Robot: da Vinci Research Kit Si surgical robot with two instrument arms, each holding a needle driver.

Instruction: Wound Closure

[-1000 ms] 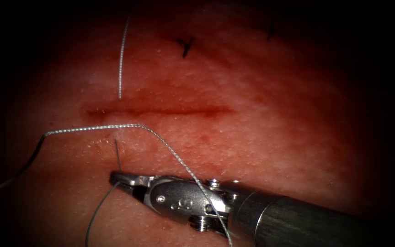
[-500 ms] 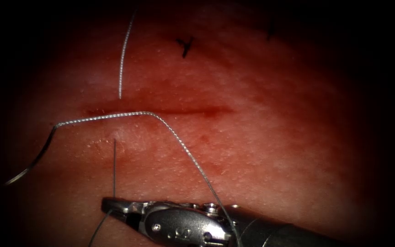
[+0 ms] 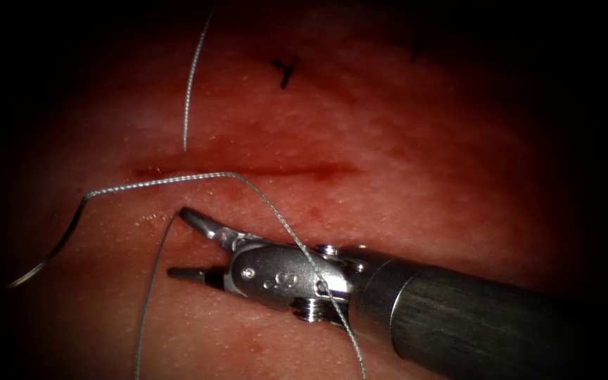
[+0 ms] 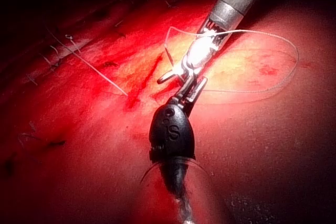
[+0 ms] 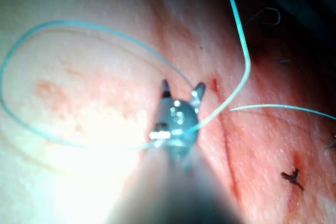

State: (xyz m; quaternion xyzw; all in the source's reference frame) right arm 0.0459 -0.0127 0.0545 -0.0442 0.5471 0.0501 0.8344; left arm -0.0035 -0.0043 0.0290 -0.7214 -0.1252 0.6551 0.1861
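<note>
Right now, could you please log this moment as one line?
right tool: jaws open, holds nothing | thread: loops across the cut | needle: in view, on the thread's end | tissue: ungrasped

The endoscope view is lit at its centre and falls to black at every edge and corner. Glare sits on the right hand and its metal wrist. In the right wrist view the tissue is washed out, perhaps overexposed, and the near shaft is blurred.
</note>
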